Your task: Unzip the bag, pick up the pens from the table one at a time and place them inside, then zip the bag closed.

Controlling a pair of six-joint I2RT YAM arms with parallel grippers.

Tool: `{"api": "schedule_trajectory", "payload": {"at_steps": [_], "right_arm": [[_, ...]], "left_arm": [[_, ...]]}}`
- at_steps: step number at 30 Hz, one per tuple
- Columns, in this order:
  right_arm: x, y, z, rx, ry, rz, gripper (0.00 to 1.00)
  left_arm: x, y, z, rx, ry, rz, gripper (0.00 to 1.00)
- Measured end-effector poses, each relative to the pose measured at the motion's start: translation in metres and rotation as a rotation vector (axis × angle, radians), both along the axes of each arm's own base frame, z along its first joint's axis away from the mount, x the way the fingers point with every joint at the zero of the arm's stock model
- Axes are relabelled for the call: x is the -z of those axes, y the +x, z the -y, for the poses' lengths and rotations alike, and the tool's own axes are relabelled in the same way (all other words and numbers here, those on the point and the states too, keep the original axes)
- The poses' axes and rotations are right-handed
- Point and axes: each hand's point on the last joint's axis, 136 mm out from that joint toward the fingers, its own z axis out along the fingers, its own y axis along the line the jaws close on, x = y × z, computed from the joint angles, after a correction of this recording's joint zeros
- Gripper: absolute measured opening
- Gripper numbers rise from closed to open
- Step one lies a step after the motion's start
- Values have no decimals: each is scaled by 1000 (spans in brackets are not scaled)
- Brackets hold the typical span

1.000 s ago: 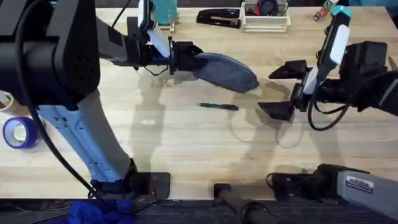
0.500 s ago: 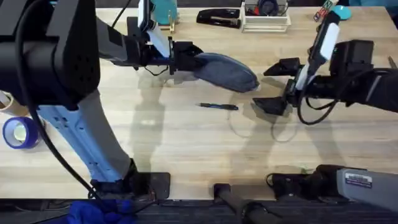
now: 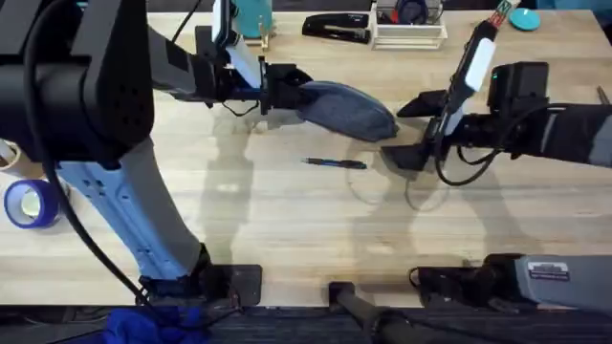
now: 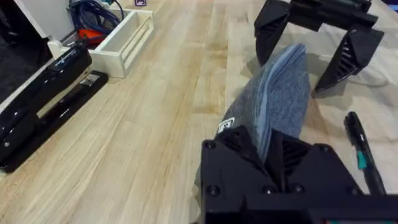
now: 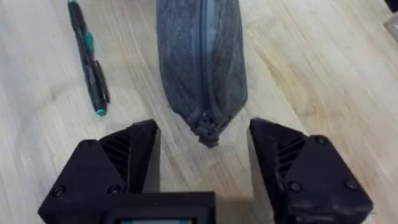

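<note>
The grey-blue bag (image 3: 346,109) lies on the table (image 3: 268,210), its zipper running along the top (image 5: 202,56). My left gripper (image 3: 279,91) is shut on the bag's left end (image 4: 267,146). My right gripper (image 3: 411,129) stands open just off the bag's right end, one finger on each side of the zipper pull (image 5: 208,132), without touching it. From the left wrist the right gripper's two black fingers (image 4: 348,56) flank the far end of the bag (image 4: 280,87). A slim dark pen (image 3: 335,163) with a teal band (image 5: 87,59) lies in front of the bag.
A black stapler (image 3: 337,27) and a white tray (image 3: 409,31) sit along the table's far edge. A blue tape roll (image 3: 31,204) lies at the left. The stapler (image 4: 43,106) and the tray (image 4: 124,40) also appear beside the bag.
My right gripper has moved left, closing in on the bag's right end while staying open. The left gripper, bag and pen have not moved.
</note>
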Motion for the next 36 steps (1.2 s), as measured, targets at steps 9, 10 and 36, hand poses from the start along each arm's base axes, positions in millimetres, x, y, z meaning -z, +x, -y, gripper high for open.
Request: {"api": "schedule_trajectory", "payload": {"at_steps": [9,10,36], "right_arm": [[7,2,-5,9,12,-25,666],[7,2,-5,10,12,-25,638],[4,2,-4,26,19,-31,31]], "left_arm": [[0,0,0,0,0,0,43],[0,0,0,0,0,0,43],[0,0,0,-2,2,2,43]]}}
